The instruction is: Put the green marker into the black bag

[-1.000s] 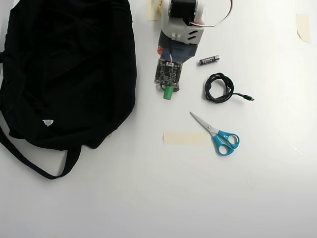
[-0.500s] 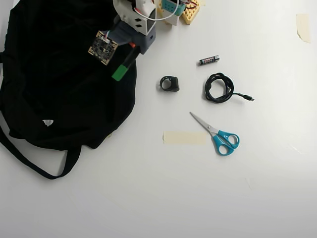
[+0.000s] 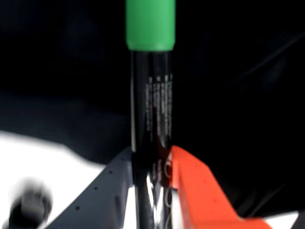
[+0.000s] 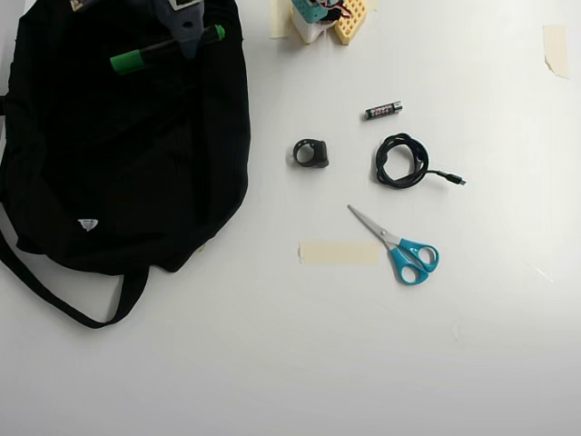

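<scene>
My gripper point(image 3: 151, 155) is shut on the green marker point(image 3: 150, 109), with its dark barrel clamped between the grey finger point(image 3: 107, 186) and the orange finger point(image 3: 200, 191); the bright green cap points away from me. In the overhead view the gripper point(image 4: 186, 41) holds the marker point(image 4: 145, 56) nearly level over the upper part of the black bag point(image 4: 127, 163), cap end to the left. The bag lies floppy at the table's left, its strap trailing at the lower left. In the wrist view the bag point(image 3: 238, 95) fills the background behind the marker.
On the white table to the right of the bag lie a small black battery point(image 4: 383, 110), a black ring-shaped piece point(image 4: 311, 153), a coiled black cable point(image 4: 402, 162), blue-handled scissors point(image 4: 399, 245) and a tape strip point(image 4: 338, 252). A yellow block with a teal and white piece stands at the top centre.
</scene>
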`<action>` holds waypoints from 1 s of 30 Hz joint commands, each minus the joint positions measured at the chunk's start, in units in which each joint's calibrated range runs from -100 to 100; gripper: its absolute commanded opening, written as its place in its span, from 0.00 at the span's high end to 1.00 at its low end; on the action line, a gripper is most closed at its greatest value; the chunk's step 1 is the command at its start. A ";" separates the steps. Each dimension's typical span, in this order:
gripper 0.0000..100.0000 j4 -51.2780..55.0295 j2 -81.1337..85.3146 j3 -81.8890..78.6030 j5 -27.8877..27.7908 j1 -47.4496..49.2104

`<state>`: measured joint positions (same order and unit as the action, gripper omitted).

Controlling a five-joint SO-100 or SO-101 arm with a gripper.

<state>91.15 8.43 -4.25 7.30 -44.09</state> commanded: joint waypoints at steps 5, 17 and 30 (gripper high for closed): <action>0.98 -14.15 -2.70 1.64 -0.17 -9.54; 0.77 -21.82 -17.72 2.27 -0.07 -8.87; 0.71 -8.21 5.27 4.96 1.88 15.51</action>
<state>82.05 7.35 -0.94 7.35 -36.00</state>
